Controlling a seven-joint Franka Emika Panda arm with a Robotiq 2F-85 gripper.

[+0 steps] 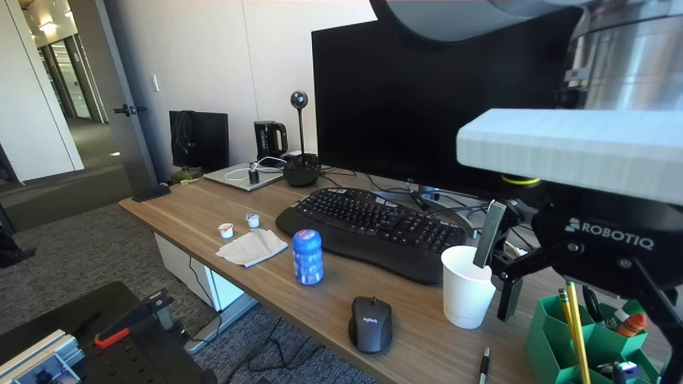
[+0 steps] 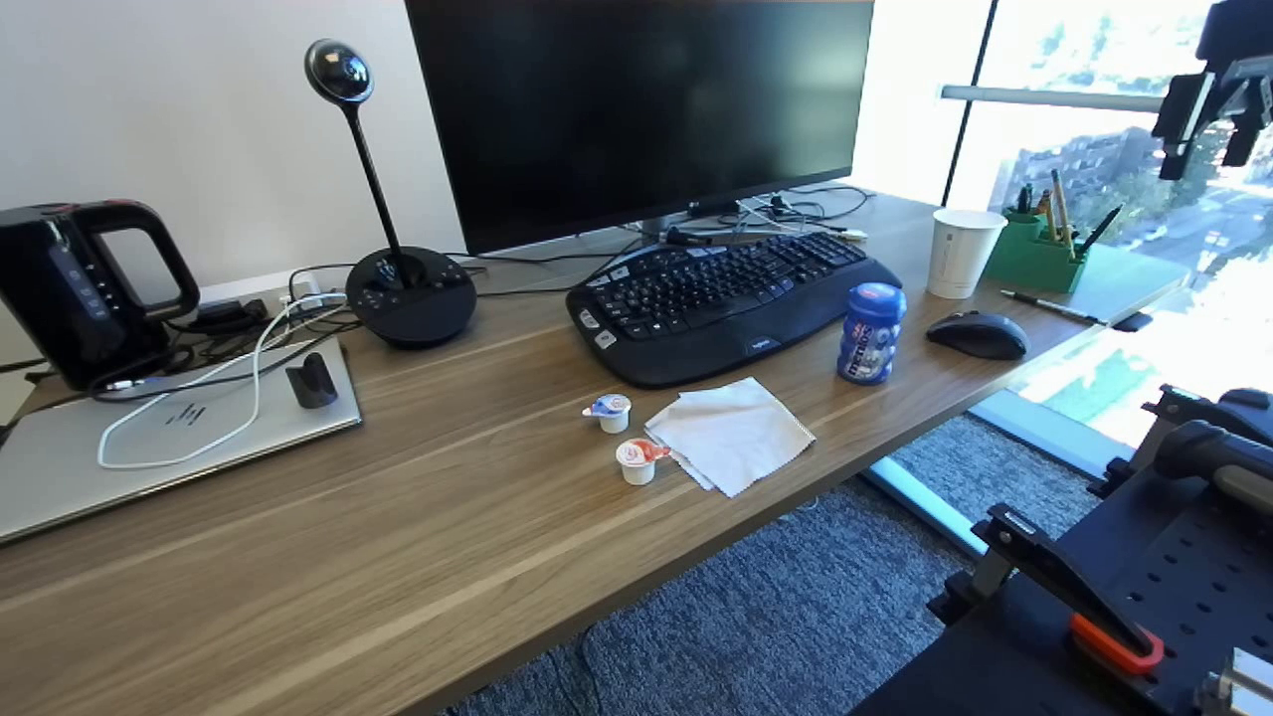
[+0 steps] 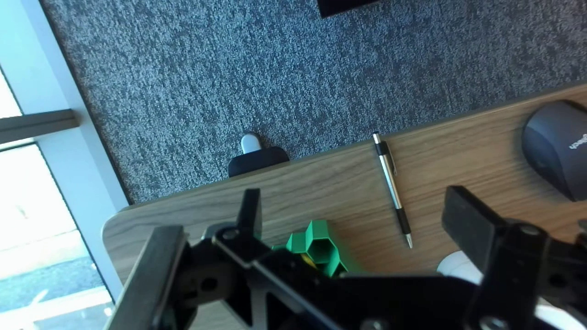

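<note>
1. Above the surface (image 3: 449, 158) my hand (image 3: 353, 204) hangs spread wide, holding nothing.
2. Below it, the pen (image 3: 391, 183) lies loose between the green holder (image 2: 1034, 267) and the mouse (image 3: 557, 146).
3. No grasp made yet, I judge.

In an exterior view, around your one keyboard (image 2: 741, 308), you have two small lidded cups (image 2: 614, 416) (image 2: 636, 465) at seven o'clock and one cloth (image 2: 734, 436) at six. Toward three you count one blue bottle (image 2: 870, 338), one mouse (image 2: 980, 336), one paper cup (image 2: 965, 254), one green pen holder (image 2: 1034, 261) and one loose pen (image 2: 1054, 307); toward nine, one kettle (image 2: 75, 298), one laptop (image 2: 179, 438) and one camera stand (image 2: 423, 308); at eleven, one large monitor (image 2: 646, 119).
</note>
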